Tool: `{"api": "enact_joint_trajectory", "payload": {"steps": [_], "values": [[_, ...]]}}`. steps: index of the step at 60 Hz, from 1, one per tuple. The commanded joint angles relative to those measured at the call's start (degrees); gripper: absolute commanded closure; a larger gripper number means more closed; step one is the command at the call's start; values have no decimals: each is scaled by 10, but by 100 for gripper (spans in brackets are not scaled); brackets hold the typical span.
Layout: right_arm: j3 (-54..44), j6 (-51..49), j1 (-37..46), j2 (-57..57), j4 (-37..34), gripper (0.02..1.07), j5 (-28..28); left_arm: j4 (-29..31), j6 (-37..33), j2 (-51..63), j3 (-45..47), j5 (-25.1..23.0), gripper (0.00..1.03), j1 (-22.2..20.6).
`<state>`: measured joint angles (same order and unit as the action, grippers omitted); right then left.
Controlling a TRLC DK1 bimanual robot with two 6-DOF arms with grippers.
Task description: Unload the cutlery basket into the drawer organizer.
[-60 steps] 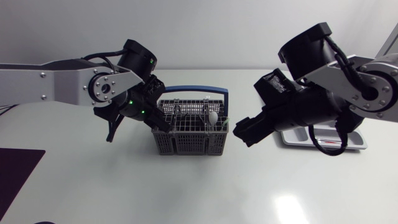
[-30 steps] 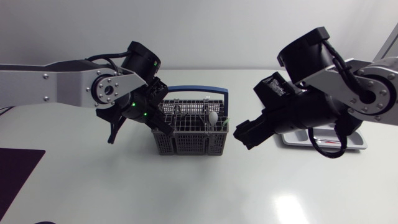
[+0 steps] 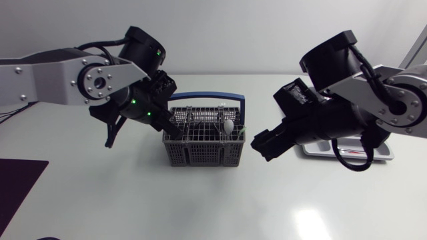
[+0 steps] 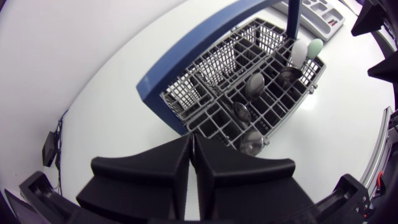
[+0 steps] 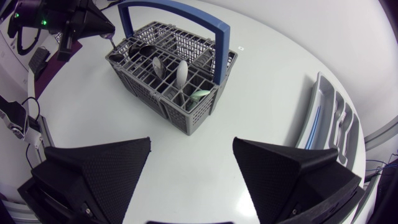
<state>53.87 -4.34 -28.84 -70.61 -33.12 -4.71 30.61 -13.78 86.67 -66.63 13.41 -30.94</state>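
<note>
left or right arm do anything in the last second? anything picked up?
The left arm lifted its tool slightly. Its tool is shut on a metal spoon at the basket's left end. The spoon was gripped, and nothing was let go. The right arm barely moved, and its tool is still open beside the basket. The basket, other spoons and organizer are unmoved.

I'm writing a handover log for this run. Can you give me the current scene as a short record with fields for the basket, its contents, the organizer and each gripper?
basket: grey cutlery basket, between the two arms
contents: metal spoons, a white utensil and a pale green utensil, all in its compartments
organizer: drawer organizer, on the right arm's side, partly hidden in the head view
left gripper: shut, holding a metal spoon, by the basket's left end
right gripper: open, empty, apart from the basket
</note>
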Motion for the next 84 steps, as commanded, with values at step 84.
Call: {"api": "enact_joint_trajectory", "payload": {"steps": [84], "values": [[-29,-57,-102,104,50,12,-27,103,151,-117,-66,-312,100,-28]]}}
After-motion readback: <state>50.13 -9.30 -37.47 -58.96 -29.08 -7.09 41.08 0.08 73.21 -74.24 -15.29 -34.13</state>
